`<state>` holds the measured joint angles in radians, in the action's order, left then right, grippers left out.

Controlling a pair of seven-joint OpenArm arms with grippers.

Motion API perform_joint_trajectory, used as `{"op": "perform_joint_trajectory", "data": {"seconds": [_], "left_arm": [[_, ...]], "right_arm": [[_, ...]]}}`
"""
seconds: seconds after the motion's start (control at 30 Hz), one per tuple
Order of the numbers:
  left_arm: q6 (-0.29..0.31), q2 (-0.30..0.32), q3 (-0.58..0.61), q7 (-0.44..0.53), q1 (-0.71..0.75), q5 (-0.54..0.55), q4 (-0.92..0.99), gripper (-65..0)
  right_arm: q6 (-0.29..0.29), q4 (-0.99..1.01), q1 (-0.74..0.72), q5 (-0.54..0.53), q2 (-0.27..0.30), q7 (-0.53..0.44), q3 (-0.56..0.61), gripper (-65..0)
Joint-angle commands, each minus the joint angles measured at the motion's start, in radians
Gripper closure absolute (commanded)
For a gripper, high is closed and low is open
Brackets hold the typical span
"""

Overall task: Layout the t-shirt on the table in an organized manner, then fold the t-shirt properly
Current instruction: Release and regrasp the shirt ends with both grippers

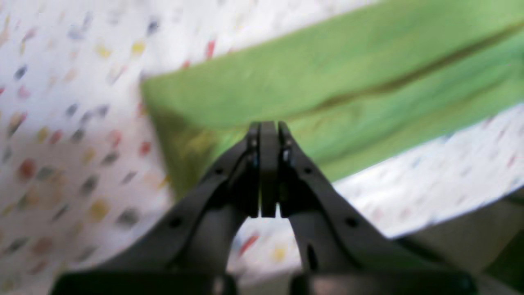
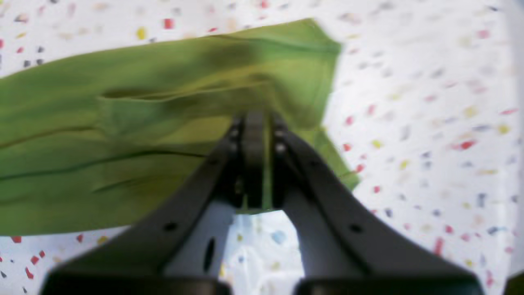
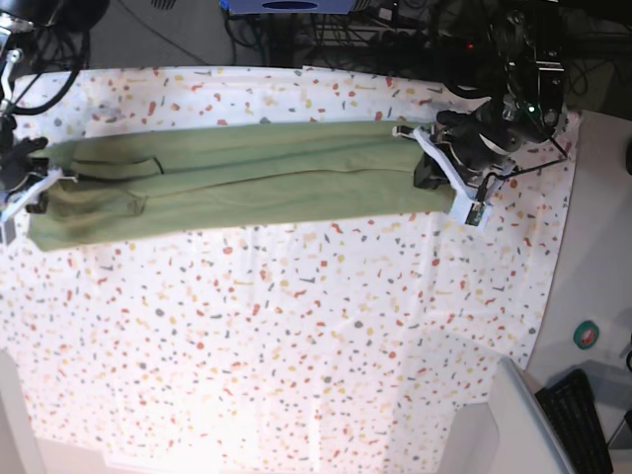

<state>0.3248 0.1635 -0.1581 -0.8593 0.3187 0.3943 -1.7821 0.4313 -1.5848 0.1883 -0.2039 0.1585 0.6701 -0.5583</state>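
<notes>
t-shirt [image 3: 237, 183] stretched as long band across table [image 3: 296, 346] | left gripper [image 1: 268, 129] closed, nothing seen clamped | right gripper [image 2: 256, 119] slightly open above shirt edge

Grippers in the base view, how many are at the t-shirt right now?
2. The left gripper is at the t-shirt's right end, the right gripper at its left end, both above the t-shirt's fabric over the table.
</notes>
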Motion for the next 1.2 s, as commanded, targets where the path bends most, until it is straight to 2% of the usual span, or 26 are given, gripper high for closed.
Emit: {"op": "perform_joint_trajectory", "data": {"seconds": [0.0, 0.4, 0.63, 0.77, 0.97, 1.07, 1.17], "left_arm": [[0.003, 0.0, -0.001, 0.019, -0.01, 0.004, 0.009, 0.0], [0.001, -0.015, -0.008, 0.024, -0.039, 0.004, 0.206, 0.0], [0.001, -0.011, -0.011, 0.025, -0.048, 0.004, 0.256, 0.0], [0.0, 0.006, -0.011, 0.024, -0.051, 0.005, 0.241, 0.0], [0.0, 0.012, -0.013, 0.018, 0.027, 0.01, 0.018, 0.0], [0.0, 0.006, -0.001, 0.018, 0.05, 0.012, -0.055, 0.0], [0.0, -0.037, -0.007, 0.018, 0.029, 0.004, -0.034, 0.0]], "right_arm": [[-0.005, 0.007, -0.029, -0.001, 0.023, -0.028, -0.009, 0.0], [-0.005, 0.277, -0.145, -0.001, 0.029, -0.029, -0.01, 0.0], [-0.005, 0.476, -0.175, 0.002, 0.059, -0.168, -0.01, 0.0], [-0.005, 0.415, -0.155, 0.002, 0.059, -0.169, -0.015, 0.0], [-0.005, 0.174, -0.048, 0.002, 0.051, -0.169, -0.013, 0.0], [-0.005, 0.145, -0.029, 0.002, 0.051, -0.169, -0.016, 0.0], [-0.005, 0.143, -0.026, 0.002, 0.051, -0.169, -0.013, 0.0]]}}
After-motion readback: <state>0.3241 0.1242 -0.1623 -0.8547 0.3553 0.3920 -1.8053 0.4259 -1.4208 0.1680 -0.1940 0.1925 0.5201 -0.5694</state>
